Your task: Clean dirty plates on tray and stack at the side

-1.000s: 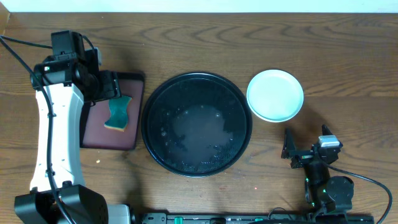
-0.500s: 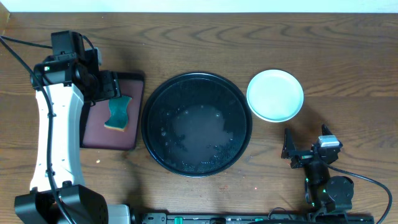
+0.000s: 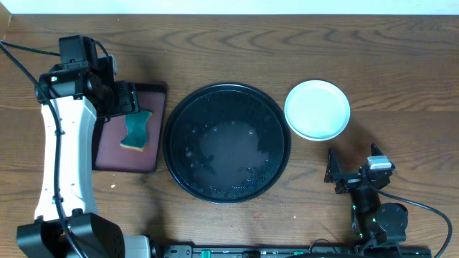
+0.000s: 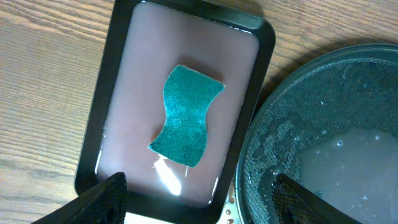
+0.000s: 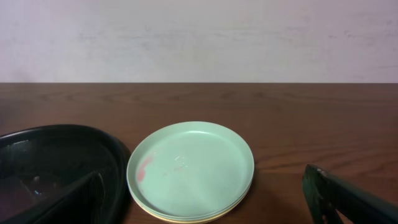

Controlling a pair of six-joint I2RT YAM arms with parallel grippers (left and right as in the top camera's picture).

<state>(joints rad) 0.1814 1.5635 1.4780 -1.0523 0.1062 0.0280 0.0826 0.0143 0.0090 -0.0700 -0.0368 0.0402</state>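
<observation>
The plates [image 3: 318, 109] sit stacked on the wood table to the right of the large round black tray [image 3: 226, 93], which holds only a soapy film of water. In the right wrist view the stack [image 5: 189, 168] has a mint plate on top with a small red smear at its left, and a pale yellow plate at the bottom. My right gripper [image 5: 205, 211] is open and empty, well above the table in front of the stack; it also shows in the overhead view [image 3: 353, 166]. My left gripper [image 4: 202, 208] is open and empty above the rectangular tray; it also shows in the overhead view [image 3: 133, 100].
A teal sponge [image 4: 186, 115] lies in pinkish liquid in the small rectangular black-rimmed tray [image 4: 264, 43], left of the round tray's rim [image 4: 261, 149]. In the overhead view the sponge [image 3: 136, 129] is just below my left gripper. A pale wall stands behind the table.
</observation>
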